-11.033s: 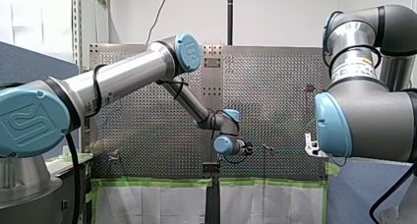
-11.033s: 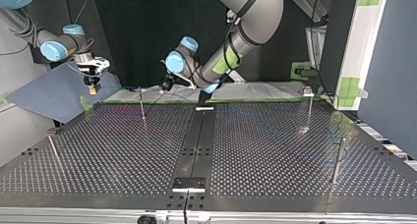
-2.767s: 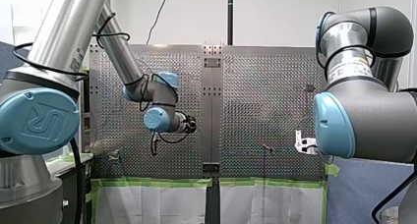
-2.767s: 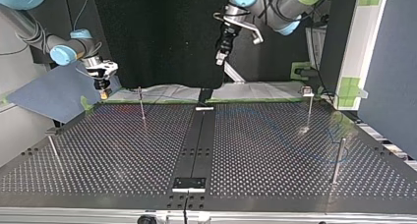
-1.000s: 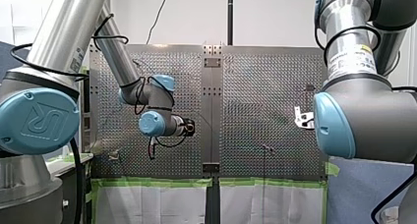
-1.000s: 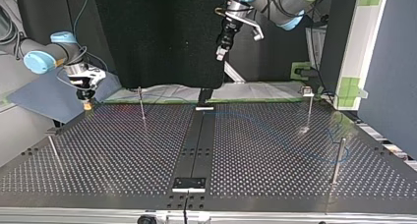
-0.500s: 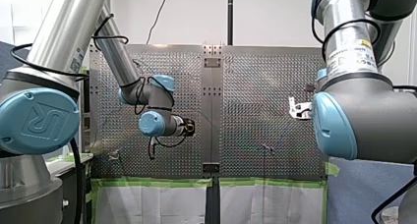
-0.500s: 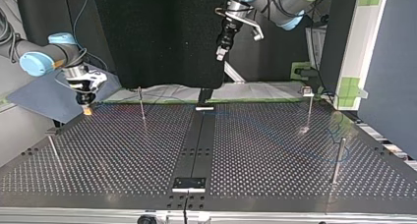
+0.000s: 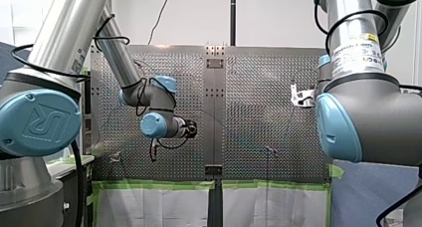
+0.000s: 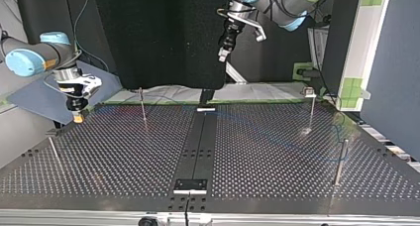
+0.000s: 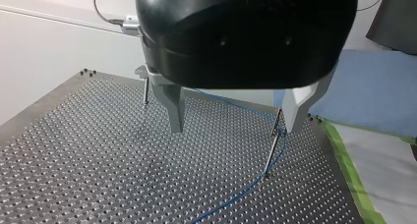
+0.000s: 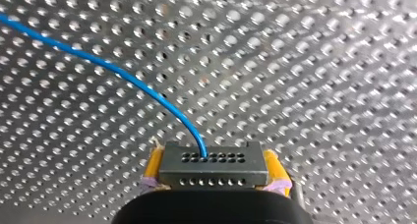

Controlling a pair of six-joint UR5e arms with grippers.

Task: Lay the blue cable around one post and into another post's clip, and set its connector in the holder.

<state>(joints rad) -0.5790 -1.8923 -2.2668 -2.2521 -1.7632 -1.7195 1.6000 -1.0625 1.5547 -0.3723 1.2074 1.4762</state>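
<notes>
Right wrist view alone shows right tool (image 12: pixel 213 174) clamping connector (image 12: pixel 212 164); left tool (image 11: pixel 235 126) spread.

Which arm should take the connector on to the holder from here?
Right. The right gripper has its jaws shut on the connector, the blue cable trailing from it. The left gripper hangs open and empty above the table.
</notes>
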